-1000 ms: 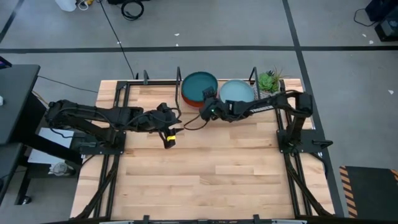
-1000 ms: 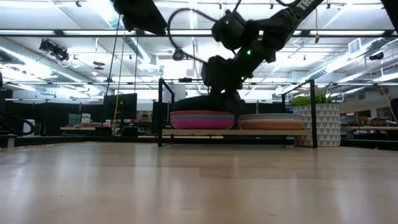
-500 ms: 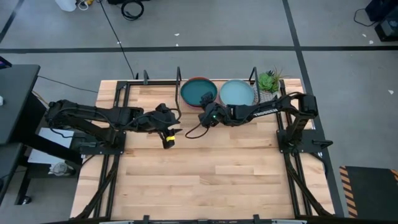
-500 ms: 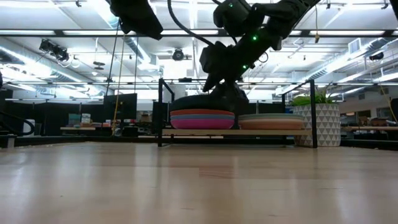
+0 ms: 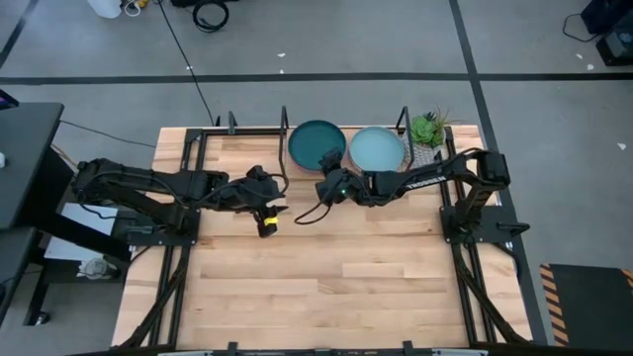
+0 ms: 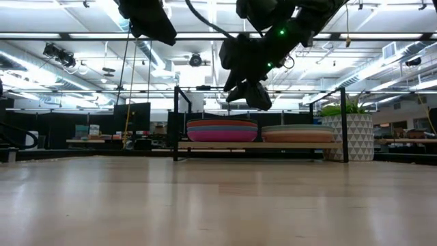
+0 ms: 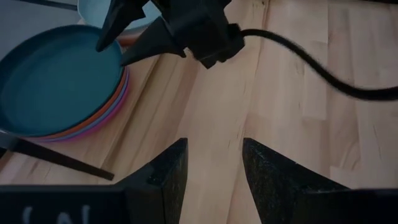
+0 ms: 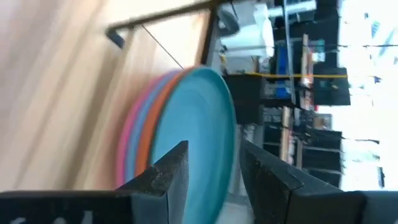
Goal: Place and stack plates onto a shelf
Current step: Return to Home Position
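above the pale plank tabletop (image 5: 326,277), the left end effector (image 7: 214,148) and right end effector (image 8: 213,150) gape empty under ceiling lights (image 6: 382,65).

high: dark teal plate (image 5: 316,144) & light teal plate (image 5: 377,148) hide all beneath, only 2 tops seen | low: left arm (image 6: 147,17) cut by top edge | right wrist: tabletop (image 8: 56,74) blurred | left wrist: light teal plate mostly cut off

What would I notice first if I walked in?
The two colourful plate stacks on the shelf at the table's far edge: a dark teal plate tops one, a light teal plate the other. The right gripper hangs open just before the dark teal plate, and the left gripper hovers open beside it.
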You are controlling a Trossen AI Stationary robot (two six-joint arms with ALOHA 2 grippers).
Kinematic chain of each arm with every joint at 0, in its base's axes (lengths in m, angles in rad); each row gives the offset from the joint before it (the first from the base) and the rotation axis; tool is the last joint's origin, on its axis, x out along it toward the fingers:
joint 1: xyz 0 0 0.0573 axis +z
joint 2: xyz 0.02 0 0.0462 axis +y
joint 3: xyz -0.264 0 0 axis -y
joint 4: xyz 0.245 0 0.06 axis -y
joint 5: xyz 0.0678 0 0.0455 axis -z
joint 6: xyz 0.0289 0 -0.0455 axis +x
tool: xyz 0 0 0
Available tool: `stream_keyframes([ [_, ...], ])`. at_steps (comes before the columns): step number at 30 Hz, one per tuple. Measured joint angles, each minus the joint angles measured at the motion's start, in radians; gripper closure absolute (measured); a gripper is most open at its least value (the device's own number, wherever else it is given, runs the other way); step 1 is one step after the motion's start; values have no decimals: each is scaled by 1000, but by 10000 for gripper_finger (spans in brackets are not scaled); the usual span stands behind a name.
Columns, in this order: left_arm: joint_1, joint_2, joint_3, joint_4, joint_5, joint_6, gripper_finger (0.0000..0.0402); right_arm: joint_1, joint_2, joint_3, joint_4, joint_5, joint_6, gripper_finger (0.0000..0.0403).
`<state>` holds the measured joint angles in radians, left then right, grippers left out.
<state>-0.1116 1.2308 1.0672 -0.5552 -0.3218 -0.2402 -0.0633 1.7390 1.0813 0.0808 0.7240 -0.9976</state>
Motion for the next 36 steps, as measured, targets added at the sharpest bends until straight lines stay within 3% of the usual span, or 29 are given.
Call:
stream_keyframes([
  [3,0,0,0,-6,0,-7,242,-14,0,0,-11,-43,28,254],
  [8,-16,0,-14,-7,-5,4,242,-10,-42,0,-58,19,105,258],
  [15,-101,-22,-146,156,-113,51,242,-4,-214,-31,-216,-287,378,287],
  [21,-133,-49,-225,228,-122,54,242,10,-348,-138,-208,-321,513,310],
  [28,-135,-50,-329,361,-122,94,242,33,-492,-320,-65,-459,673,316],
  [36,-135,-157,-515,536,-122,119,242,42,-662,-555,150,-490,780,316],
])
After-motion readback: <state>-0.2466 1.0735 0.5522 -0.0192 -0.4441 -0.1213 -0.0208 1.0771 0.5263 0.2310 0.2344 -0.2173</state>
